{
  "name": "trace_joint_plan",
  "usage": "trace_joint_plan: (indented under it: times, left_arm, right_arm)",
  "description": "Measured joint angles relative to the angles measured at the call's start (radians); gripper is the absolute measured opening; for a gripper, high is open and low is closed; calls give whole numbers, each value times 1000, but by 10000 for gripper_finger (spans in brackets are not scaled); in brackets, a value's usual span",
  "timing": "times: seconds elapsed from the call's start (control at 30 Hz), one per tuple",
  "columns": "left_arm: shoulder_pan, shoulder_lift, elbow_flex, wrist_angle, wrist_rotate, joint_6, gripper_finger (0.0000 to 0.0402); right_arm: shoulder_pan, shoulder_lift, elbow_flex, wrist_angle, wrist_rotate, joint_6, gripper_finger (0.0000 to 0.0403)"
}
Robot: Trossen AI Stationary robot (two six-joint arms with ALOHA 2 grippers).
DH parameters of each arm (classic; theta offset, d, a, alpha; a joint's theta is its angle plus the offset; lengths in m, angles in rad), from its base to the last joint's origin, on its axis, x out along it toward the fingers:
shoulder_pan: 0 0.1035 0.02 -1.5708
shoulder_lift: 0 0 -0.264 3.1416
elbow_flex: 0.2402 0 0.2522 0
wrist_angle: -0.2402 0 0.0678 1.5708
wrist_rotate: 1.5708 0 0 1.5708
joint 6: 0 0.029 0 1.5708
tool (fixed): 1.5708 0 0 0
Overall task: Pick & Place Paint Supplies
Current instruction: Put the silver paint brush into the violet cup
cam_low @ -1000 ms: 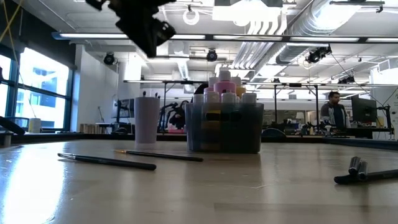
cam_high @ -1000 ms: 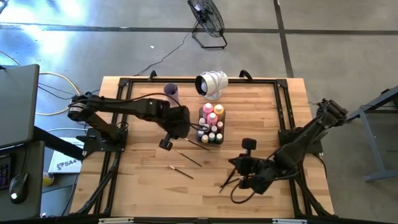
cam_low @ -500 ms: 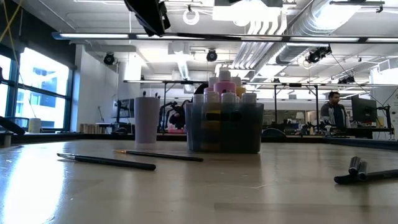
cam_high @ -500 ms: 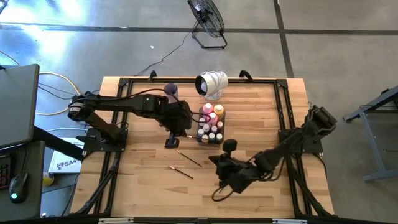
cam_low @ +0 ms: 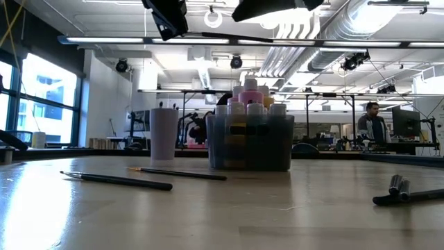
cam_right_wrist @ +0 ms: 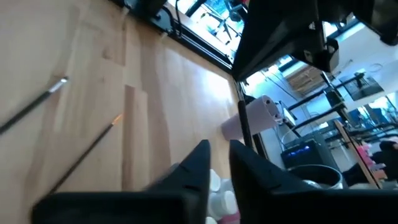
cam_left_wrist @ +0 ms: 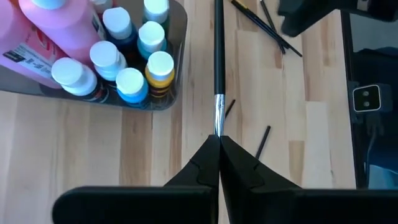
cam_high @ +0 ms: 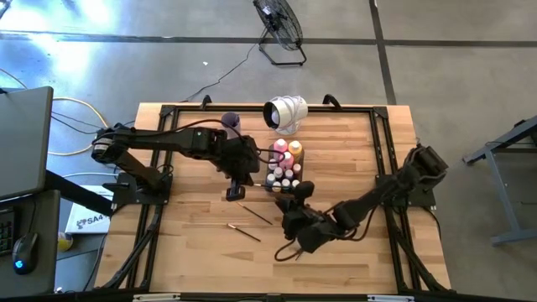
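High view: the right arm has swung in from the table's near right corner over the last second, and the right gripper [cam_right_wrist: 219,148] now hangs just beside the near end of the tray [cam_high: 274,164]. Its fingers have parted to a thin gap, and I see nothing in it. The left gripper [cam_left_wrist: 219,138] has barely moved and hovers just left of the tray. It stays clamped on a brush [cam_left_wrist: 218,62], pinched at the metal ferrule with the dark handle pointing away from the wrist.

My judgement is that the left arm is holding this brush out while the right arm closes in to take its handle.

The bottles [cam_left_wrist: 118,25] stand upright and packed together in the tray, pink and orange ones behind tiny white-capped ones. Two more brushes [cam_high: 254,213] lie loose on the wood near the tray, thin, and flat against the surface, so probably awkward to pinch.
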Motion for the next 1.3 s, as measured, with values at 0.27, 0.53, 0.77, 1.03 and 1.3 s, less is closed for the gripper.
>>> trace_joint_plan:
  times: [0.27, 0.53, 0.77, 1.03, 1.3]
  left_arm:
    - [0, 0, 0, 10, 36, -7, 0]
    - [0, 0, 0, 18, 54, -26, 0]
    - [0, 0, 0, 18, 57, -26, 0]
    - [0, 0, 0, 24, 45, -26, 0]
    - [0, 0, -1, 63, 42, 58, 6]
  right_arm:
    - [-57, 0, 0, 0, -26, 45, 142]
    - [-119, 0, 0, -2, -69, 45, 127]
    - [-132, 0, 0, -12, -80, 45, 71]
    - [-104, 0, 0, -15, -100, 42, 12]
    - [-101, 0, 0, -30, -89, 46, 8]
